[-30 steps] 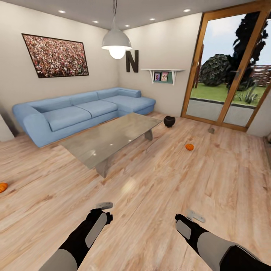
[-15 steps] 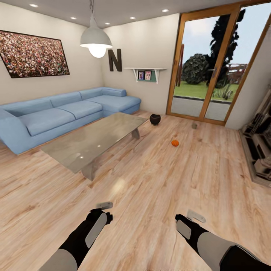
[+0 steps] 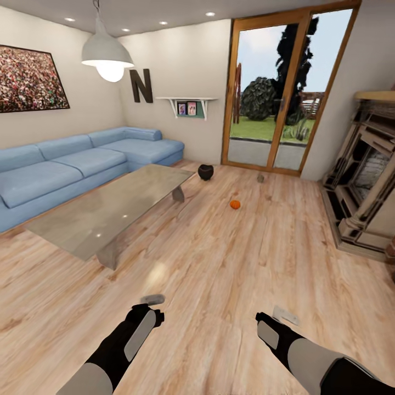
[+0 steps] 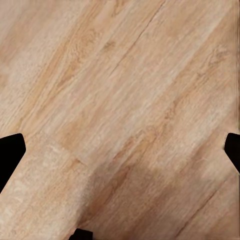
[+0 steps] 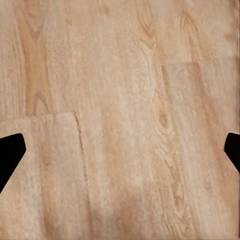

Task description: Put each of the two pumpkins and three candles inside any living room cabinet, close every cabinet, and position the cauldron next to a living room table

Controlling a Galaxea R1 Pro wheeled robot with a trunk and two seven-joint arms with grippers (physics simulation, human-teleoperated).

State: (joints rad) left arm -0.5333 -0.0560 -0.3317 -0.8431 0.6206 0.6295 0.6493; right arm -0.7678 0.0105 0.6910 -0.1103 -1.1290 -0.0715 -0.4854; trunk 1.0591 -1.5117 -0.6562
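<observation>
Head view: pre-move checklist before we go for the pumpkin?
1. Pumpkin located: ok, lying on the wood floor ahead, right of the coffee table.
2. Path to it: ok, bare floor between the robot and the pumpkin.
3. Left gripper empty: ok, fingers apart over floor in the left wrist view.
4. Right gripper empty: ok, fingers apart over floor in the right wrist view.
5. Cauldron next to table: ok, standing by the table's far end.
6. Small grey thing near the glass door is a candle: cannot tell, too small.
</observation>
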